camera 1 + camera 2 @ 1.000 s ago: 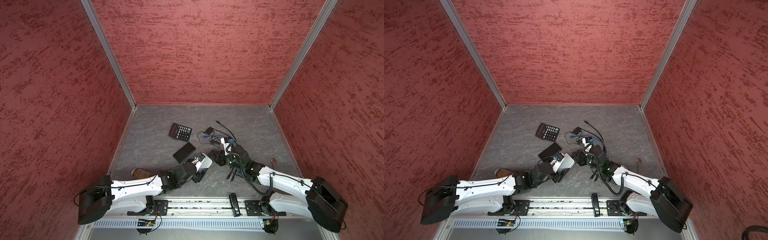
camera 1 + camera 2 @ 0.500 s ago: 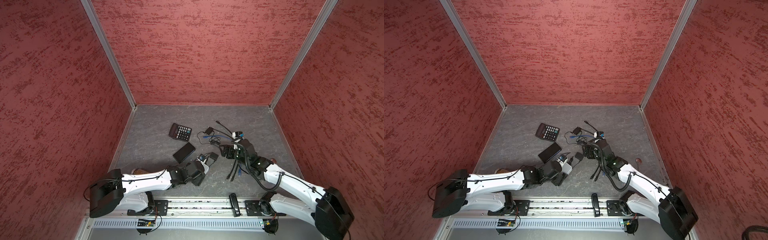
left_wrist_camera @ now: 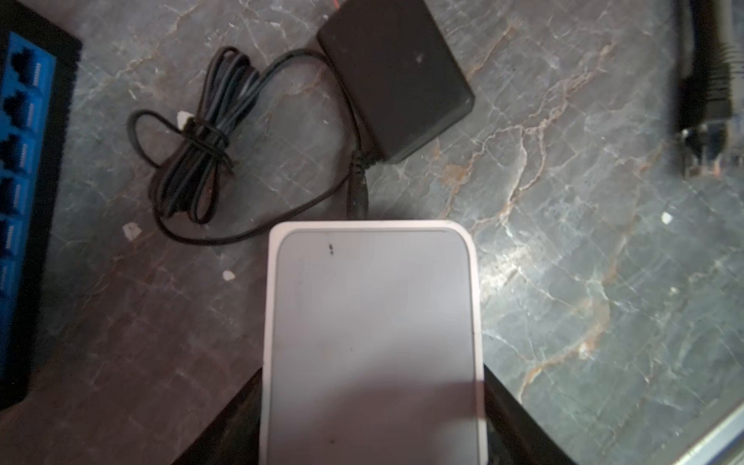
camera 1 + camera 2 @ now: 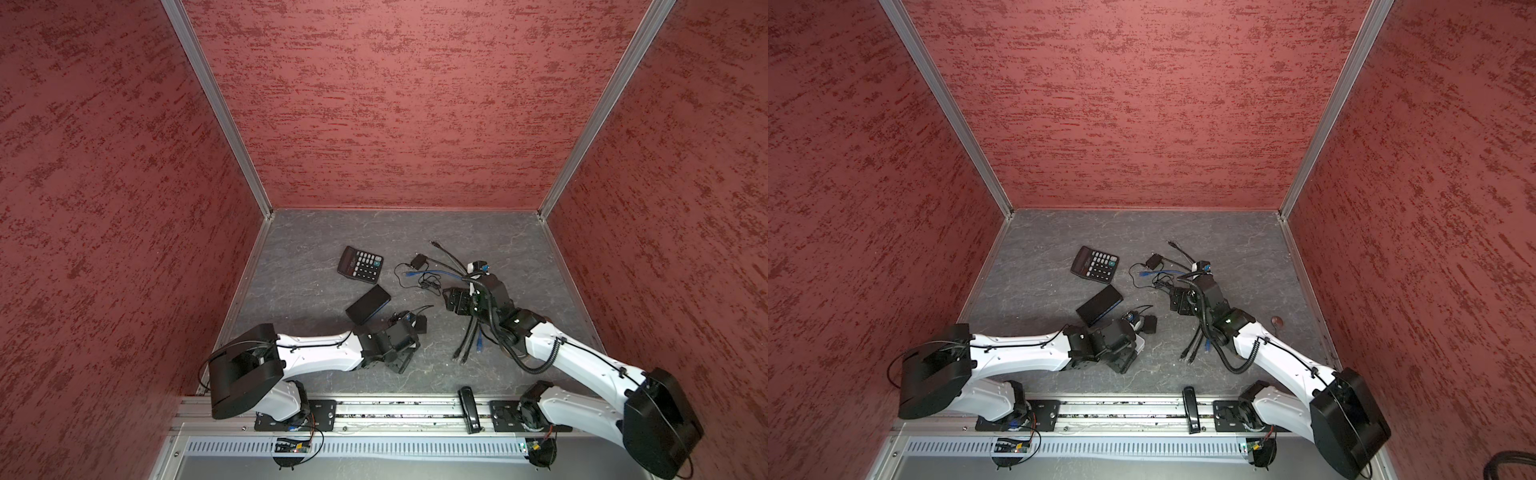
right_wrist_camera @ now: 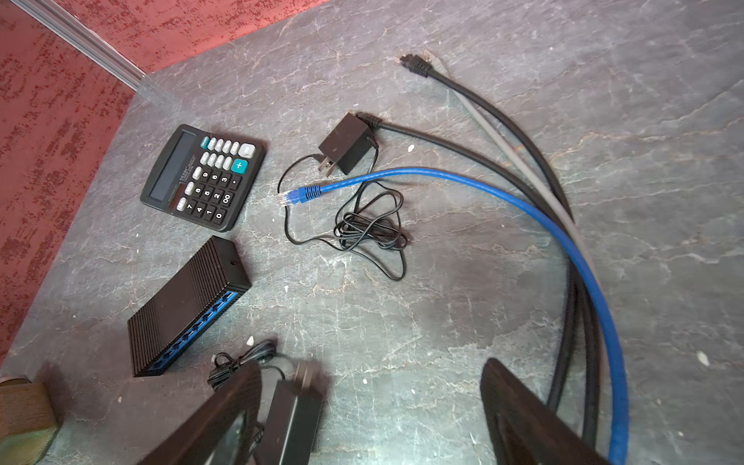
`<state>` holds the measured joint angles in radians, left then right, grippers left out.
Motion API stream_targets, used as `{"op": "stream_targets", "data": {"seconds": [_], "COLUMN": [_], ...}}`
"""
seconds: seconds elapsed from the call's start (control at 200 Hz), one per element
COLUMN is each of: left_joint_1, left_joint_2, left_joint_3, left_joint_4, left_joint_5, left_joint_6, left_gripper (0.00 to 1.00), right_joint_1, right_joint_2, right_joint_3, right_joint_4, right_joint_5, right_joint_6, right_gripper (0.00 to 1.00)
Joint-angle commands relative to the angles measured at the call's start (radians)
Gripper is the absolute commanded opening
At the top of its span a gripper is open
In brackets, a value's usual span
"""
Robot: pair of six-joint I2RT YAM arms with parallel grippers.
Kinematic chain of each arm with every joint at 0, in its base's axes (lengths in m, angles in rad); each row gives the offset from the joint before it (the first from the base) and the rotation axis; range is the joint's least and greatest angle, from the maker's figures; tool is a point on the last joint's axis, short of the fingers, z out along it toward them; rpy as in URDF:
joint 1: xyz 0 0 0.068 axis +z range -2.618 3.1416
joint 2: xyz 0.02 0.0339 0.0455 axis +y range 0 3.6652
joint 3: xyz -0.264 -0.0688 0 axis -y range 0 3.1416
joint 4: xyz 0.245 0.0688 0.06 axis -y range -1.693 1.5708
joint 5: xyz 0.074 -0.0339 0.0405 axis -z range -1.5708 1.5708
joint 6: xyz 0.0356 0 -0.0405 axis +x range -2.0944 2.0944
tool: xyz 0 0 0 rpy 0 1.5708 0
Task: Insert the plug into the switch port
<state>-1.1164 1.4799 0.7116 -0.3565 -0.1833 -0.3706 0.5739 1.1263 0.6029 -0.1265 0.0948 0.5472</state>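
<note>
Left gripper (image 3: pixel 372 410) clamped on white switch (image 3: pixel 372 314); plug (image 3: pixel 357 195) at switch's far edge. Right gripper (image 5: pixel 370 406) fingers apart.

top views overhead; close wrist views share the black switch (image 5: pixel 185 306).

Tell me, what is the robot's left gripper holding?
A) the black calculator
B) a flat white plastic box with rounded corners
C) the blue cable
B: in the left wrist view the flat white plastic box sits clamped between the left gripper's two dark fingers.
</note>
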Motion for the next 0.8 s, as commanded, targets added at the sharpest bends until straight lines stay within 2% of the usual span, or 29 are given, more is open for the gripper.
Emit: {"op": "stream_targets", "data": {"seconds": [0.0, 0.265, 0.461, 0.551, 0.746, 0.796], "left_joint_1": [0.018, 0.12, 0.2, 0.216, 0.213, 0.212], "left_joint_2": [0.077, 0.196, 0.239, 0.251, 0.253, 0.249], "left_joint_3": [0.031, 0.075, 0.107, 0.116, 0.095, 0.087], "left_joint_4": [0.026, 0.134, 0.172, 0.17, 0.202, 0.213], "left_joint_5": [-0.011, -0.015, 0.013, 0.02, 0.049, 0.056], "left_joint_6": [-0.028, 0.019, 0.084, 0.1, 0.105, 0.105], "left_gripper": [0.0, 0.0, 0.0, 0.0, 0.18, 0.26], "right_joint_1": [-0.008, -0.047, -0.084, -0.085, -0.086, -0.086], "right_joint_2": [0.006, 0.046, 0.069, 0.064, 0.073, 0.083], "right_joint_3": [0.018, 0.058, 0.051, 0.04, 0.085, 0.112], "right_joint_4": [-0.009, -0.091, -0.097, -0.051, -0.03, -0.039], "right_joint_5": [0.024, 0.059, 0.026, 0.001, -0.008, -0.002], "right_joint_6": [-0.006, 0.0, -0.032, -0.087, -0.215, -0.248], "right_gripper": [0.86, 0.87, 0.88, 0.88, 0.88, 0.88]}}
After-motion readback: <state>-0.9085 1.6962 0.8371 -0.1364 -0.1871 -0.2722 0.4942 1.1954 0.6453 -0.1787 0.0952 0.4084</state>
